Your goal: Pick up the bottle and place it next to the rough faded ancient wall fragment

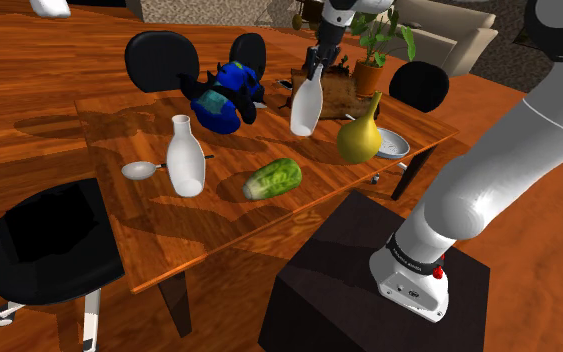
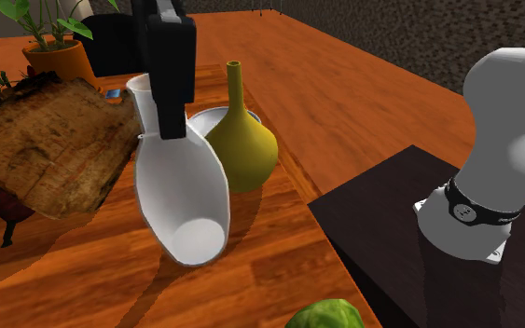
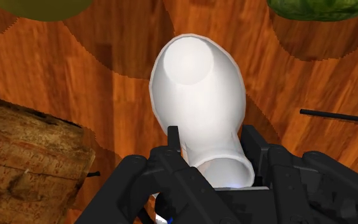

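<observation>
Hanging tilted above the wooden table (image 1: 219,225), a white bottle (image 2: 184,200) is clasped at its neck between the fingers of the black gripper (image 2: 168,129). It hangs between a rough brown wall fragment (image 2: 50,144) and a yellow vase (image 2: 241,144), near both. A second white bottle (image 1: 186,155) stands upright well apart from them, beside a green fruit (image 1: 272,179).
</observation>
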You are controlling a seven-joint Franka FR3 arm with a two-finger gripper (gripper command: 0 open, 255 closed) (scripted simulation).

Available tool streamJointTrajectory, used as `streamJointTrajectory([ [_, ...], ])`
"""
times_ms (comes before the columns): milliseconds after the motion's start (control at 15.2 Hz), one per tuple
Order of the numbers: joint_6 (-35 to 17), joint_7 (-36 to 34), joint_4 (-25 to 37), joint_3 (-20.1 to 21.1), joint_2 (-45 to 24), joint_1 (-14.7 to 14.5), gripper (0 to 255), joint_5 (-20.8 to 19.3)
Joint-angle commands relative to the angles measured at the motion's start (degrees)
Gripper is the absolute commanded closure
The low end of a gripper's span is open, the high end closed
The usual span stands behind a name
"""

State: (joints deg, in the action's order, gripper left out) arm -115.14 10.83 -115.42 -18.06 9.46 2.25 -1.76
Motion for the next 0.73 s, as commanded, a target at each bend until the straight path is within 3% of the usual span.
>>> streamJointTrajectory([
  [0,1.67,-0.02,1.7,0.04,-0.01,-0.03,255,0.03],
  [660,9.4,-0.05,9.62,0.2,-0.22,-0.17,255,0.15],
])
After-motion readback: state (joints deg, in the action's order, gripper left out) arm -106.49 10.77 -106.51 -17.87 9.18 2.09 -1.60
